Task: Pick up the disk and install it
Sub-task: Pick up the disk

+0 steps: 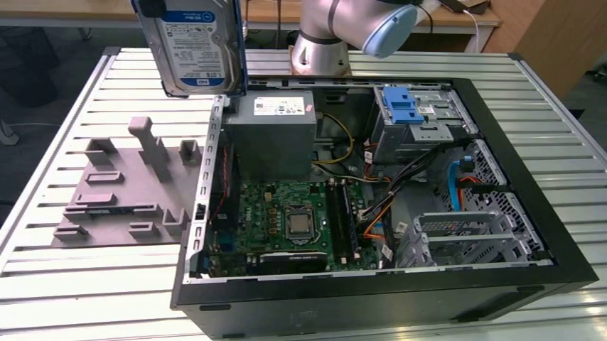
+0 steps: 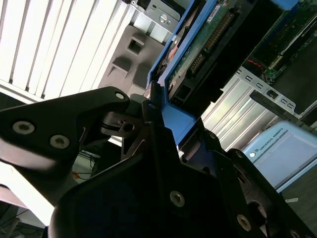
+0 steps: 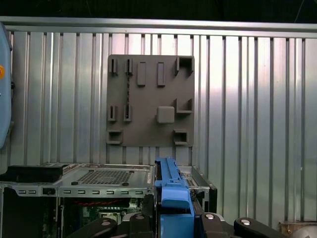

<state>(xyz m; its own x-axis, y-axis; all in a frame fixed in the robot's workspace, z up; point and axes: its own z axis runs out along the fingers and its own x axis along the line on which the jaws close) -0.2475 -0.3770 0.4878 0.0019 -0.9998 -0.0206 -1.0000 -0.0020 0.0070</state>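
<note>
1. Silver metal slats make up the table, and a big open computer case lies on it with its insides showing.
2. On the exterior view's left, next to the case, lies a grey holder plate with little slots and posts.
3. The disk is up in the air at the far left of the exterior view. It stands tall, with its white-and-blue label facing the camera, above the case's far left corner.
4. The gripper is pinching the disk. In both wrist views, black fingers squeeze the disk's blue side rail from two sides.
5. I think the job now is to carry the disk to its place. The drive cage with the blue latch sits at the far right inside the case, well apart from the disk.
6. To do this well, I would go slowly, hold tight and keep the disk straight. It should stay high above the case wall and the grey power box so that nothing bumps.
7. The blue rails should line up with the cage sides, or the disk could jam.
8. The robot arm stands at the far side of the table, behind the case. It reaches up and over to the exterior view's left.
</note>
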